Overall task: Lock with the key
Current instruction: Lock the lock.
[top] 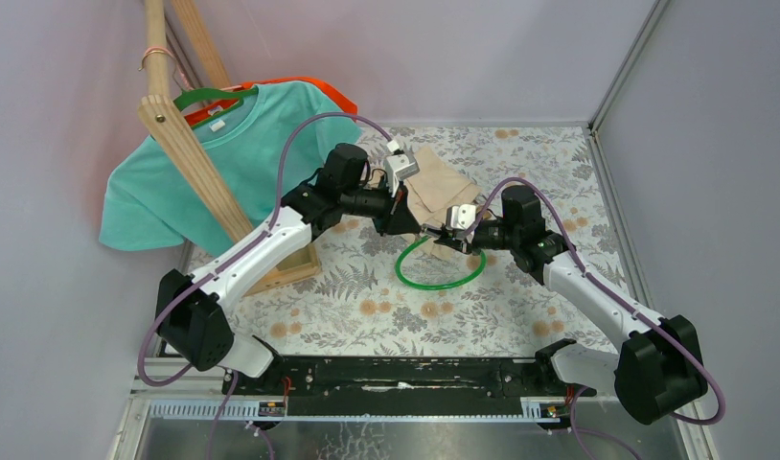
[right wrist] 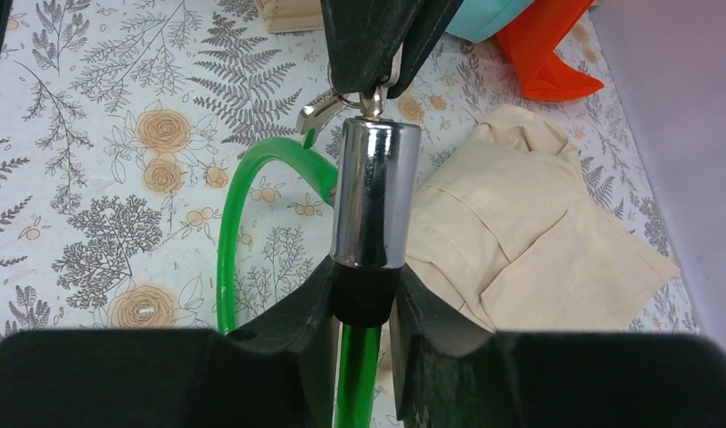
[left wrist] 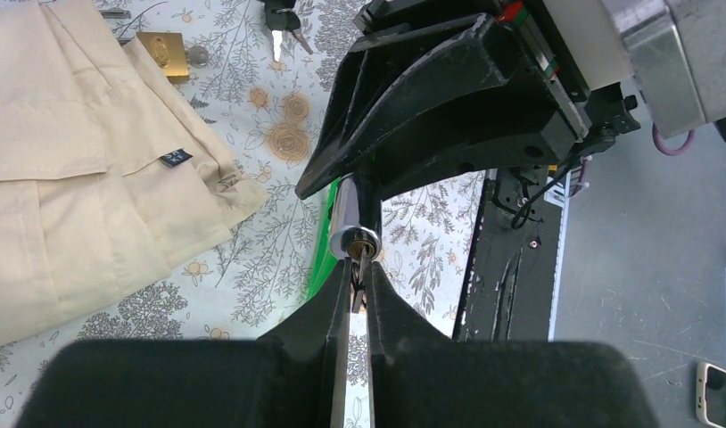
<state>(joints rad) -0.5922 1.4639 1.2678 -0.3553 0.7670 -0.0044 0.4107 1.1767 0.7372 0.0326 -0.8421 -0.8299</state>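
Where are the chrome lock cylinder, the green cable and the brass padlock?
chrome lock cylinder [right wrist: 375, 192]: right wrist view, middle of its shiny barrel.
green cable [right wrist: 228, 267]: right wrist view, left side of its loop.
brass padlock [left wrist: 166, 56]: left wrist view, centre of its body.

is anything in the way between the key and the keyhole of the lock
Nothing visible: the key, pinched by the left gripper, sits tip-first at the keyhole of the chrome lock cylinder held by the right gripper.

light: bright, even; shadows: soft; glare: lock barrel [right wrist: 375, 192]
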